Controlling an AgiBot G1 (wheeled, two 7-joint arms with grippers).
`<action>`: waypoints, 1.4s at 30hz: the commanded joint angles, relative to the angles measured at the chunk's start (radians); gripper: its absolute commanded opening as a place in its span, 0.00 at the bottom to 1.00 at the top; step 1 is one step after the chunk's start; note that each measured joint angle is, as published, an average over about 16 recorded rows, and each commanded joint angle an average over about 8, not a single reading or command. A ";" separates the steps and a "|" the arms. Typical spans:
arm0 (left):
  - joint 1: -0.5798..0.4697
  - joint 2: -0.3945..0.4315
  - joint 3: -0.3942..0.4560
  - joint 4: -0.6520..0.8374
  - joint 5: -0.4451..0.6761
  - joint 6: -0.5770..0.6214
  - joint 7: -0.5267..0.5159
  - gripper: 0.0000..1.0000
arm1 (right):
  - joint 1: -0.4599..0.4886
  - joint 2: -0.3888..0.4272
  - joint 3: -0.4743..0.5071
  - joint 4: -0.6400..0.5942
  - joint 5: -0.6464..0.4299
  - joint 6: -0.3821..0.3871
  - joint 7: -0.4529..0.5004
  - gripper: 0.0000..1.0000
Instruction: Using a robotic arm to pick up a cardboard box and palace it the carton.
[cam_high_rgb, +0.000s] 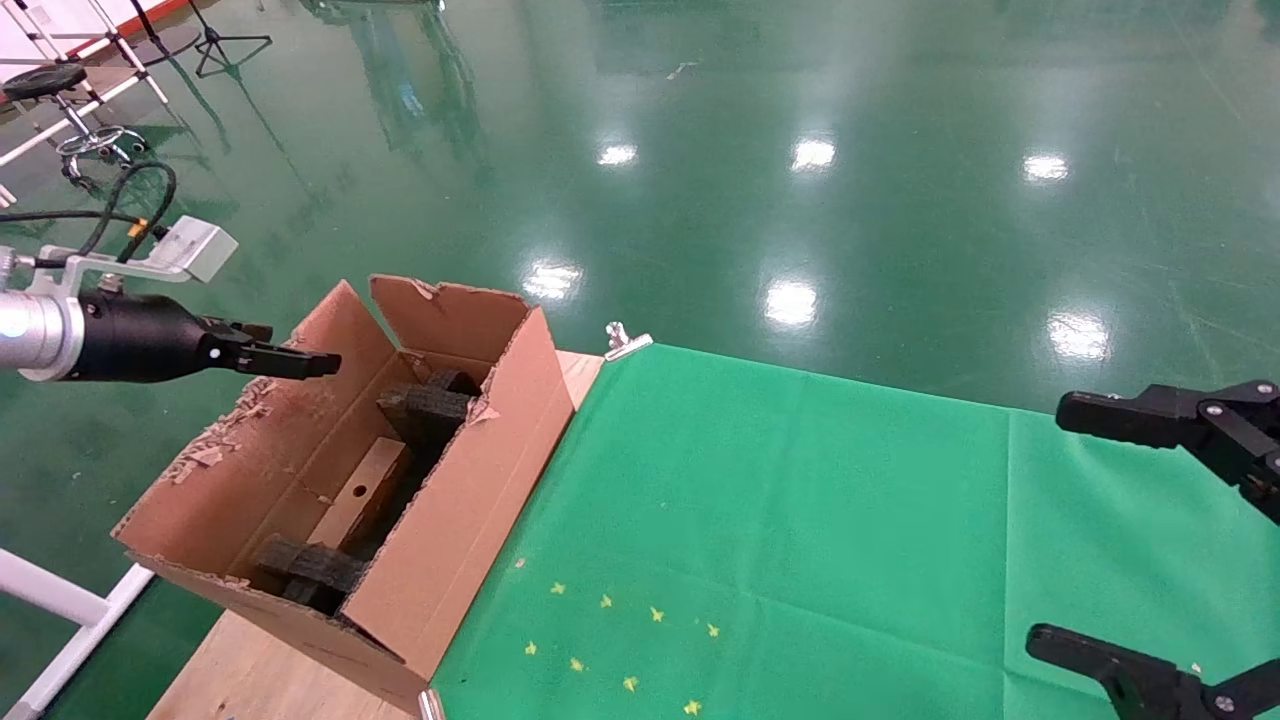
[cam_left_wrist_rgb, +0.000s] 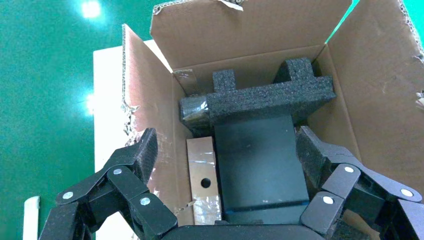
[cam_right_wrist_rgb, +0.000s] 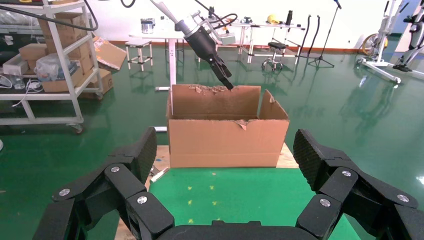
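The carton (cam_high_rgb: 455, 510) stands open at the table's left end, with torn flaps and black foam blocks (cam_high_rgb: 425, 410) inside. The cardboard box (cam_high_rgb: 360, 492), small, reddish-brown and taped, lies inside it along the left wall, beside a dark slab (cam_left_wrist_rgb: 260, 170); it also shows in the left wrist view (cam_left_wrist_rgb: 204, 185). The robotic arm's left gripper (cam_high_rgb: 318, 362) hovers over the carton's far left flap, open and empty (cam_left_wrist_rgb: 227, 150). My right gripper (cam_high_rgb: 1085, 530) is open and empty over the cloth's right side. The right wrist view shows the carton (cam_right_wrist_rgb: 227, 140) with the left arm (cam_right_wrist_rgb: 200, 37) above it.
A green cloth (cam_high_rgb: 800, 520) covers the wooden table (cam_high_rgb: 260, 670), held by a metal clip (cam_high_rgb: 625, 342) at the far edge. Small yellow star marks (cam_high_rgb: 610, 640) dot the cloth near the front. A white frame (cam_high_rgb: 60, 610) stands below the table's left side.
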 joint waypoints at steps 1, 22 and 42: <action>0.005 0.002 0.000 0.003 -0.001 -0.004 0.000 1.00 | 0.000 0.000 0.000 0.000 0.000 0.000 0.000 1.00; 0.275 -0.001 -0.091 -0.394 -0.401 0.102 0.064 1.00 | 0.000 0.000 0.000 0.000 0.000 0.000 0.000 1.00; 0.534 -0.003 -0.178 -0.773 -0.784 0.201 0.124 1.00 | 0.000 0.000 -0.001 0.000 0.001 0.000 0.000 1.00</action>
